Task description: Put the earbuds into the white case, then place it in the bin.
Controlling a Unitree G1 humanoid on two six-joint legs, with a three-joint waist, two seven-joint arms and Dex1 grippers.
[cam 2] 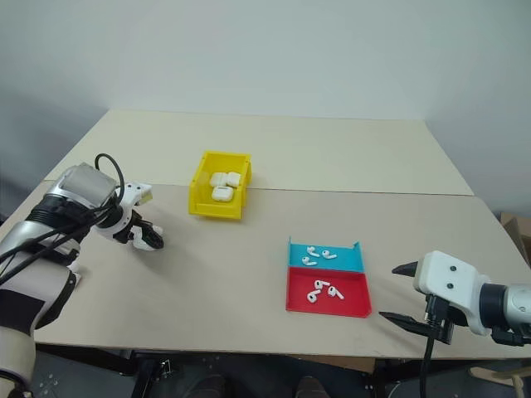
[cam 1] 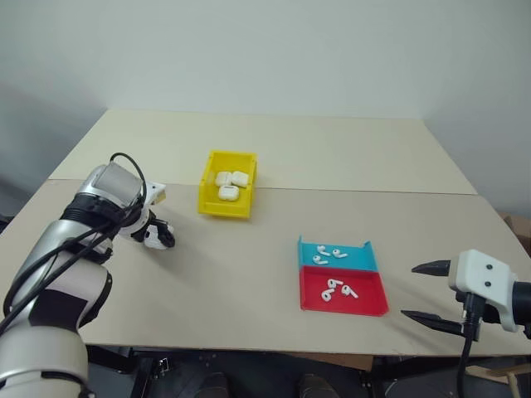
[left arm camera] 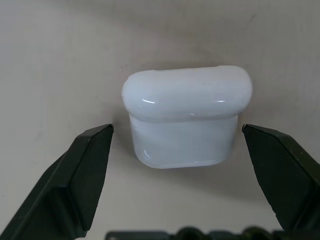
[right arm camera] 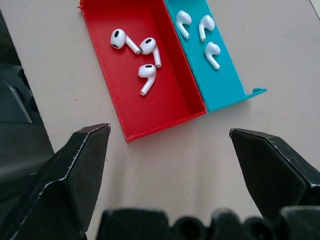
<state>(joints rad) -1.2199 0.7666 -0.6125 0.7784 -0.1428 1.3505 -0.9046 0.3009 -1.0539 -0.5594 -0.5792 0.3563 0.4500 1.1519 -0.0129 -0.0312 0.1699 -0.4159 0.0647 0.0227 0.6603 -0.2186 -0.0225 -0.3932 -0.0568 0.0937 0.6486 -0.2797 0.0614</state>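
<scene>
Yellow bin (cam 1: 224,203); white case (left arm camera: 186,116); white earbuds (right arm camera: 145,55); red tray (right arm camera: 150,107); blue tray (right arm camera: 225,85).

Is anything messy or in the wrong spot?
One small glossy white case sits on the bare tan table, between the left gripper's open jaws, away from the cases in the yellow plastic bin. Nothing looks spilled or broken.

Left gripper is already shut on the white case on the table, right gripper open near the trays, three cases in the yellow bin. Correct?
Not quite: the left gripper is open, its fingers either side of the white case without touching it, as the left wrist view shows. The rest holds: right gripper open near the trays, three cases in the yellow bin.
</scene>
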